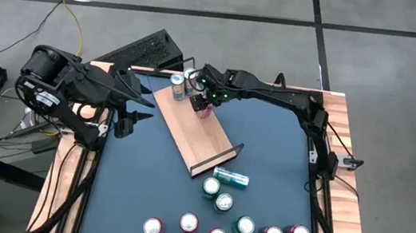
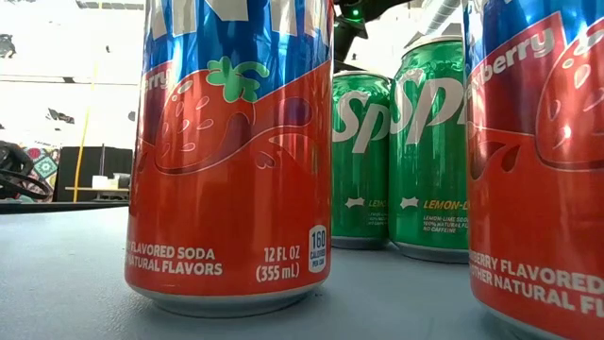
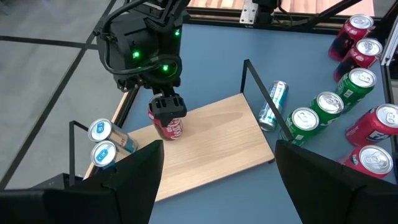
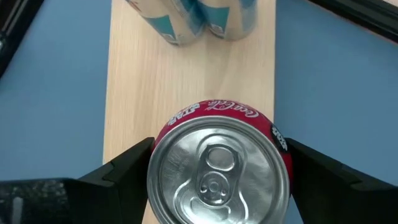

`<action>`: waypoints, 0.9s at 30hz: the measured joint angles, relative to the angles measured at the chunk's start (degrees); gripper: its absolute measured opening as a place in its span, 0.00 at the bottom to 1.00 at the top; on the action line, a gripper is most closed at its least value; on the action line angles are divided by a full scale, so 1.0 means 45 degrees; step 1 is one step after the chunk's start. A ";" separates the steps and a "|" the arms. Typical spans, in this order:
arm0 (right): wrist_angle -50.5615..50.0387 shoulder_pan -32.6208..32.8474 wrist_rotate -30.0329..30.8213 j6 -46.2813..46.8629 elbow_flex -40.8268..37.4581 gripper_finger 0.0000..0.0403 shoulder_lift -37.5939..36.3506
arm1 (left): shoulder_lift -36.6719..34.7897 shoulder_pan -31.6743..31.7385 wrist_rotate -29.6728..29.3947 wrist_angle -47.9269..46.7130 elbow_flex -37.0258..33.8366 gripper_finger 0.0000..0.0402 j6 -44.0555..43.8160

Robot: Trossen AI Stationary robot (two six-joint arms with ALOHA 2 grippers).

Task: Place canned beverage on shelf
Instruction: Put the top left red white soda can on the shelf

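The high view looks straight down on the whole table point(image 1: 268, 152). The low view sits at tabletop height, right against standing cans point(image 2: 222, 161). Both wrist views look down on the shelf point(image 3: 217, 134), the right 1 very close.

We judge this a robotics lab: bare grey concrete floor point(image 1: 391, 68), trailing yellow cable point(image 1: 68, 3), blue-topped test table point(image 1: 268, 149).

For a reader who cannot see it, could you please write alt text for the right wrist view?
A red Coca-Cola can, seen from above, stands on the light-wood shelf between the right hand's dark fingers. Two pale blue cans stand farther along the board.
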 joint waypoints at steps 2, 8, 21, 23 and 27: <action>0.0102 0.0014 0.0000 -0.0218 0.0000 0.78 0.0000 | 0.0000 0.0000 0.0000 0.0000 0.0000 0.73 -0.0010; 0.0730 0.0083 -0.0004 -0.0254 0.0000 0.78 0.0000 | 0.0000 0.0000 0.0000 0.0000 0.0000 0.73 -0.0171; 0.0825 0.0185 0.0005 -0.0568 0.0000 0.78 0.0000 | 0.0000 0.0000 -0.0005 -0.0010 0.0000 0.73 -0.0138; 0.0728 0.0185 0.0010 -0.0744 0.0000 0.78 0.0000 | 0.0000 0.0000 -0.0005 -0.0010 0.0000 0.73 -0.0121; 0.0302 0.0185 0.0431 -0.0903 0.0000 0.78 0.0000 | 0.0000 0.0000 -0.0006 -0.0013 0.0000 0.73 -0.0033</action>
